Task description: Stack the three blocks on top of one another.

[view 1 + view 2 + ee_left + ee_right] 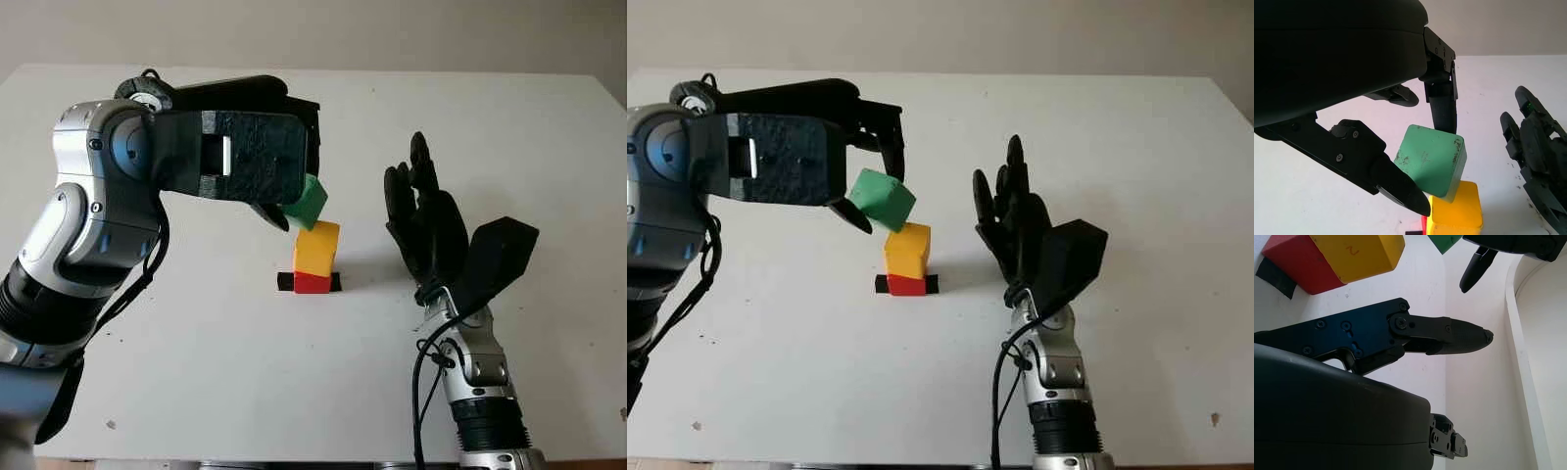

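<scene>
— While my left hand [862,176] hung above the middle of the white table [1136,147], how much room did you have around it?

— Plenty. Open tabletop ran on every side of the stack. The far edge of the table lay well behind my fingers, the near edge well toward my body, and the right edge showed far off past my other arm. The nearest thing was my right hand [1014,220], standing upright just to the right of the stack, holding nothing, apart from the blocks with a strip of bare table between.

— And what was the left hand doing?

— It was closed on the green block [882,199], one finger [1442,105] pressing it from the far side and the thumb [1393,183] from the near side. The block was tilted, one corner pointing down, and that low corner sat right at the top of the yellow block [907,249]. Whether they touched I could not tell.

— How did the blocks look?

— The green one was scuffed, with dark marks on its faces and rounded edges. The yellow one stood on the red block [905,285], leaning slightly, with a numeral marked on one face. The red one was at the bottom, resting on a strip of black tape [931,284] whose ends stuck out on both sides.
</scene>
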Tool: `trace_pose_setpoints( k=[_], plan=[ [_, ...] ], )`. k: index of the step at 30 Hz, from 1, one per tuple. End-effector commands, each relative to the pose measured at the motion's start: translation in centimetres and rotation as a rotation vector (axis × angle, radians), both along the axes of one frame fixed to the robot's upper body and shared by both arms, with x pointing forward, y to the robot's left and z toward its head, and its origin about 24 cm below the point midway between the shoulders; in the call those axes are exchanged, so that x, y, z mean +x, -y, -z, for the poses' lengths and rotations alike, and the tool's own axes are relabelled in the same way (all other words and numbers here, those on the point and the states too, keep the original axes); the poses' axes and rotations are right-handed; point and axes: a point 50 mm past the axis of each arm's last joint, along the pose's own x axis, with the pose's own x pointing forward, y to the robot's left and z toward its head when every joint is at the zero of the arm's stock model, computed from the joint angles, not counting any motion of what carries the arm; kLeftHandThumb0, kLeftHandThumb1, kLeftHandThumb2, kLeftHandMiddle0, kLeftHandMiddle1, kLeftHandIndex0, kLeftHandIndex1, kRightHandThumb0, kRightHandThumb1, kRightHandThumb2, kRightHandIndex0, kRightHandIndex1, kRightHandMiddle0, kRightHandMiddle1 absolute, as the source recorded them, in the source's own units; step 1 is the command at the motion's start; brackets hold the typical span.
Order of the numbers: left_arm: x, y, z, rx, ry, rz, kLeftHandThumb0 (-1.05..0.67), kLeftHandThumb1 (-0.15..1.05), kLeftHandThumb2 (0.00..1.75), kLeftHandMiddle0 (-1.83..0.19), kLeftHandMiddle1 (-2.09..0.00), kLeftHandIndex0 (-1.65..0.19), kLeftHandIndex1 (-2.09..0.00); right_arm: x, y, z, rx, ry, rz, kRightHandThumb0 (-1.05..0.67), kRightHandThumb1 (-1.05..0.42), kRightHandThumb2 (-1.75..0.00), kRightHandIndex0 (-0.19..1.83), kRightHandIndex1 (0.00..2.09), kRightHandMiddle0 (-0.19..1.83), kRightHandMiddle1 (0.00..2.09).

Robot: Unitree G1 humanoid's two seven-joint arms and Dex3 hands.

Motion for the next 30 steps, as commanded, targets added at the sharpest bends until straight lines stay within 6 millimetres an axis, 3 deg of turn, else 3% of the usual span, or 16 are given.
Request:
trace_pose_setpoints(
  k=[1, 17, 30],
  plan=[
    [-0.3, 0.4, -1.0, 0.02, 0.019, 0.022, -0.31, 1.05, 0.08, -0.42, -0.05, -0.29, -1.91, 0.2, -0.2, -0.4, 0.008, 0.023, -0.001, -0.65, -1.05, -0.49, -0.19, 0.0, -0.18, 0.05],
    [0.5, 1.7, -3.1, 0.042, -0.022, 0.054, -0.3, 1.04, 0.06, -0.38, -0.04, -0.26, -1.86, 0.0, -0.4, -0.2, 0.027, 0.015, 0.004, -0.62, -1.05, -0.47, -0.19, 0.0, -0.17, 0.05],
    [0.9, 2.3, -2.9, 0.064, -0.027, 0.069, -0.3, 1.05, 0.06, -0.44, -0.05, -0.3, -1.85, 0.1, -0.5, 0.0, 0.041, 0.018, 0.003, -0.62, -1.05, -0.47, -0.19, 0.0, -0.18, 0.05]
  ],
)
